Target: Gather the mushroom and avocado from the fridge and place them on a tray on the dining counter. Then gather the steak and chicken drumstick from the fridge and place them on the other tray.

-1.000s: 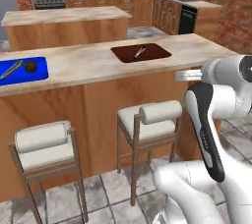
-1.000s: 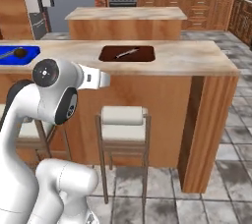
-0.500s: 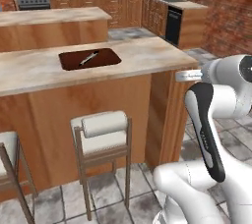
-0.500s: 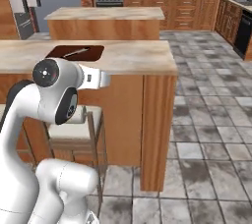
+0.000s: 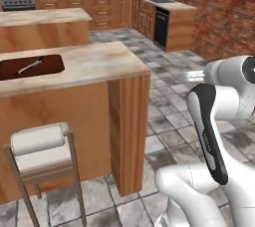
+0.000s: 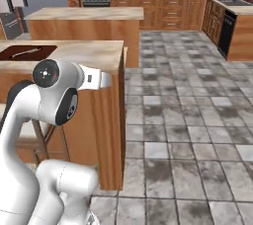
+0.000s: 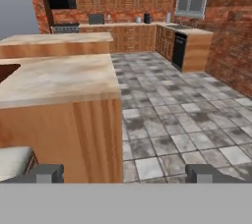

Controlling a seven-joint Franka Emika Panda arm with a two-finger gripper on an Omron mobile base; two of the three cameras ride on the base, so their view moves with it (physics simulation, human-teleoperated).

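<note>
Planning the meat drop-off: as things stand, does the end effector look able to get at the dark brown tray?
Probably not yet. The end effector is open and faces the floor past the dining counter; the other tray lies well to its side.

The arm is folded upright, its end effector (image 7: 125, 173) level with fingers spread wide, holding nothing.

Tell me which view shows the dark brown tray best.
The left base view: the dark brown tray lies nearly whole on the dining counter. The right base view shows it smaller at the left edge; the hand view catches only a corner.
</note>
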